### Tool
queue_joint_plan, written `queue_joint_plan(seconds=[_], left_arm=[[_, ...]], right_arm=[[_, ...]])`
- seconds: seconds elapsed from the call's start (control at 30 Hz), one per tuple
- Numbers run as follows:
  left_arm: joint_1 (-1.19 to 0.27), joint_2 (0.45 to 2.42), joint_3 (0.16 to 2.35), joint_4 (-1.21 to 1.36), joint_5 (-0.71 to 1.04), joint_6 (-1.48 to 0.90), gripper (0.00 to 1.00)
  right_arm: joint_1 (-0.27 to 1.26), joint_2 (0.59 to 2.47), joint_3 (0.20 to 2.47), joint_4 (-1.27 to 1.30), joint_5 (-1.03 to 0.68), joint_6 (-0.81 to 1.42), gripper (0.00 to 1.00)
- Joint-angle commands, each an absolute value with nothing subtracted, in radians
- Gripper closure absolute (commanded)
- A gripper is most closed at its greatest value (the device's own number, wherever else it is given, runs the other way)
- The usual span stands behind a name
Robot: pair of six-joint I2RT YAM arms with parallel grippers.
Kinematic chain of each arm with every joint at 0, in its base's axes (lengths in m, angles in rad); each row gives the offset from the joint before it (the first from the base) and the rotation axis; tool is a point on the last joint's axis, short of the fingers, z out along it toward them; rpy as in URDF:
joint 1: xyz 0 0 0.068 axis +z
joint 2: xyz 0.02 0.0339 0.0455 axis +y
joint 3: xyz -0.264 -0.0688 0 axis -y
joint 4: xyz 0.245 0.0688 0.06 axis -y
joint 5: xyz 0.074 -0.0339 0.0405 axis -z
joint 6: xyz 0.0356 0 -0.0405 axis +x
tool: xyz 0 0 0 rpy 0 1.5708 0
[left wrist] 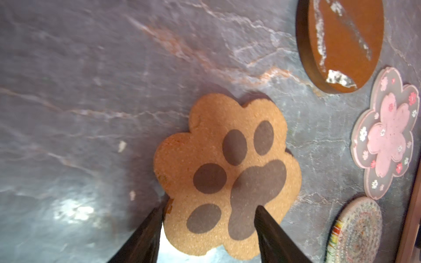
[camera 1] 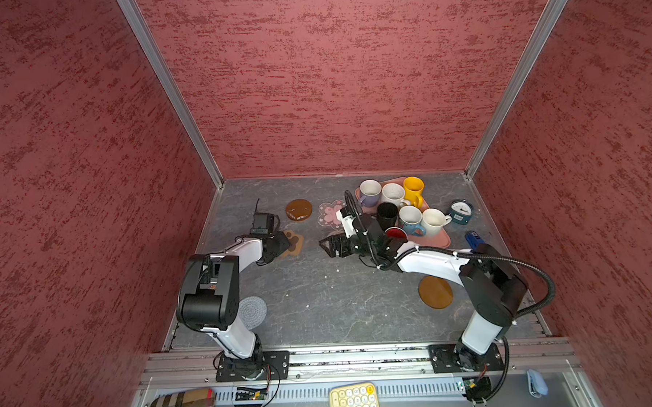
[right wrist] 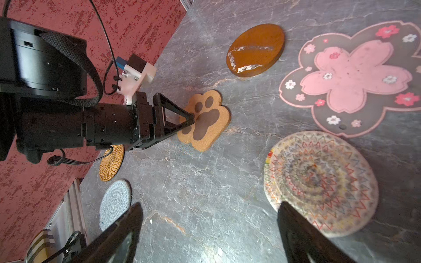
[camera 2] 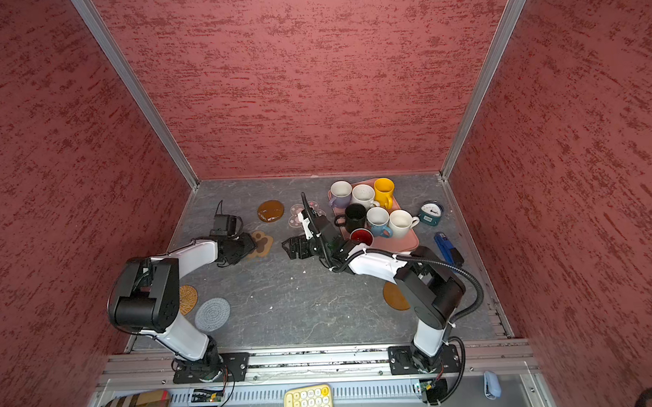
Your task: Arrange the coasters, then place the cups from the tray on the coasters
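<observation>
In a top view, grey woven coaster (camera 1: 251, 311) and brown disc coaster (camera 1: 436, 292) lie nearest. Mid-scene, left gripper (left wrist: 209, 207) has jaws parted, tips at flat paw coaster (left wrist: 227, 159). Right gripper (right wrist: 210, 204) is spread wide, empty, by patterned round coaster (right wrist: 319, 182). Far right, seven cups (camera 1: 394, 194) stand on tray (camera 1: 437, 239).

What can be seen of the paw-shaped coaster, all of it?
The paw-shaped coaster is a flat, grainy tan piece, cork by its look, with lobed edges and a print of four dark toe ovals and one large dark pad. It lies flat, print up, on the grey marbled table, touching no other coaster. The left gripper stands over its edge with jaws apart, one fingertip over the large pad; whether it presses down cannot be told.
</observation>
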State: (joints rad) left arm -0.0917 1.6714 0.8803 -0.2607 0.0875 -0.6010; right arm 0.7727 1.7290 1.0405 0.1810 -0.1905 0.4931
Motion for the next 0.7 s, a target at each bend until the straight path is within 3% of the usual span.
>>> queue_joint_plan(seconds=[0.0, 0.4, 0.67], left_arm=[[-0.110, 1.705, 0.894, -0.256, 0.078, -0.630, 0.35], [-0.167, 1.721, 0.981, -0.311, 0.054, -0.633, 0.35], [-0.182, 1.565, 0.978, -0.403, 0.006, -0.611, 0.22]], right_arm=[[0.775, 1.682, 1.026, 0.170, -0.166, 0.471, 0.07], [0.765, 1.634, 1.001, 0.152, -0.148, 0.449, 0.07], [0.764, 1.603, 1.009, 0.127, -0.137, 0.445, 0.07]])
